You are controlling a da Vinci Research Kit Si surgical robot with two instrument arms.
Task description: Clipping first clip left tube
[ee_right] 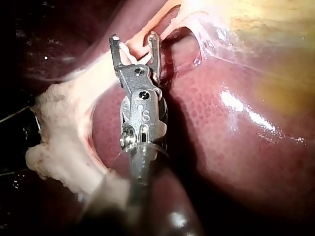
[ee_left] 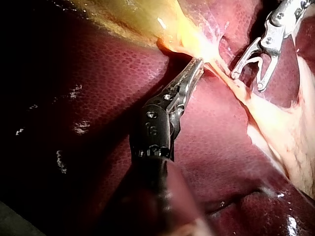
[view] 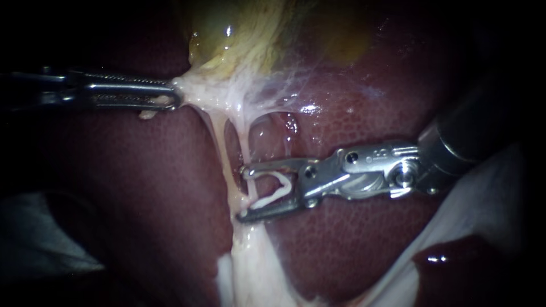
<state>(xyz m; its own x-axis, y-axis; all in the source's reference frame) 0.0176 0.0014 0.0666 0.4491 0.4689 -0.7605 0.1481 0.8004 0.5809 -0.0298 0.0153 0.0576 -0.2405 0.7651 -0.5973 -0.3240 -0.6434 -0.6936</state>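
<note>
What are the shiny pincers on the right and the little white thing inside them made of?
The right instrument looks like polished metal: silver-grey with bright glints. The clip between its jaws is probably plastic, since it is matte white with no gleam.

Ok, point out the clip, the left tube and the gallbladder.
clip [view: 272, 198], endoscope view, on its lower white arm.
left tube [view: 220, 145], endoscope view, on its stretched middle span.
gallbladder [view: 239, 34], endoscope view, on its yellowish body.
</note>
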